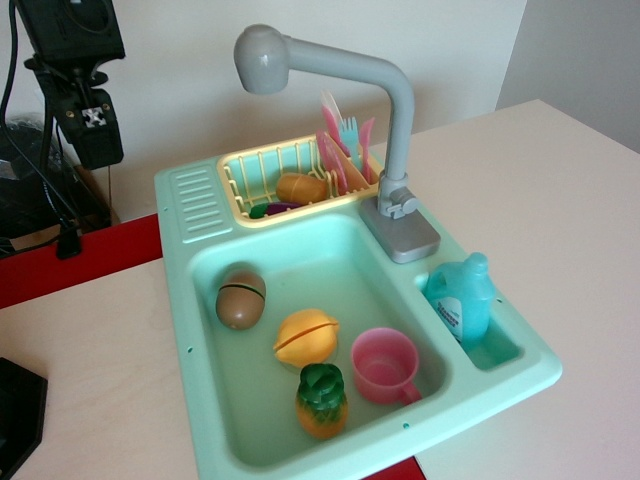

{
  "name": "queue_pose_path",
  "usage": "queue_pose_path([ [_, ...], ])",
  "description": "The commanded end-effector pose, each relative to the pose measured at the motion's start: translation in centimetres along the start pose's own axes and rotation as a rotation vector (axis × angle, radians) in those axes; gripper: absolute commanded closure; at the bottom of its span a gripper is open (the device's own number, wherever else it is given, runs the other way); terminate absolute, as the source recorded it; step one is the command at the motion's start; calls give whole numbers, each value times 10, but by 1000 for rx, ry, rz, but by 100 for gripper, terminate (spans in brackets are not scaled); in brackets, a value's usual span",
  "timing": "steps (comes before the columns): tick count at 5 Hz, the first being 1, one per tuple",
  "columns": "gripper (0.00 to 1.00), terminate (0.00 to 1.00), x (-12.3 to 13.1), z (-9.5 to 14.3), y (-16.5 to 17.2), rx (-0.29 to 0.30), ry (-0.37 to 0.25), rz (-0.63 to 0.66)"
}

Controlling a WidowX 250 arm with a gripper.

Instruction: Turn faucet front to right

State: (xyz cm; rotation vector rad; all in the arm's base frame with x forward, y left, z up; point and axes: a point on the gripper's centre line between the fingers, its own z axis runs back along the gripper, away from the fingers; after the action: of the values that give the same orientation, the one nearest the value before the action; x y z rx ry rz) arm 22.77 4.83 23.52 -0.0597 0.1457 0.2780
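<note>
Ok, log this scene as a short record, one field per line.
faucet: grey tap upright on its square base at the sink's back right, arm reaching left, head above the yellow rack
sink: mint green toy sink on a pale table
rack: yellow dish rack at the back, holding toy food and pink and blue cutlery
basin: brown kiwi, yellow lemon, pineapple, pink cup
side tray: blue soap bottle
claw: black claw at upper left, apart from the tap, jaws not readable
</note>
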Motion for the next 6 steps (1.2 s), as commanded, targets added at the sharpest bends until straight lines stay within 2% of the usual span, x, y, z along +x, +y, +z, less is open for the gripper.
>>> queue_pose_path([
  [1, 0, 0, 0, 0, 0, 0, 0, 0],
  [3, 0, 0, 38, -2, 4, -5, 7, 23],
  [4, 0, 0, 60, -6, 0, -2, 25, 16],
  [6, 0, 0, 87, -13, -15, -6, 48, -10],
])
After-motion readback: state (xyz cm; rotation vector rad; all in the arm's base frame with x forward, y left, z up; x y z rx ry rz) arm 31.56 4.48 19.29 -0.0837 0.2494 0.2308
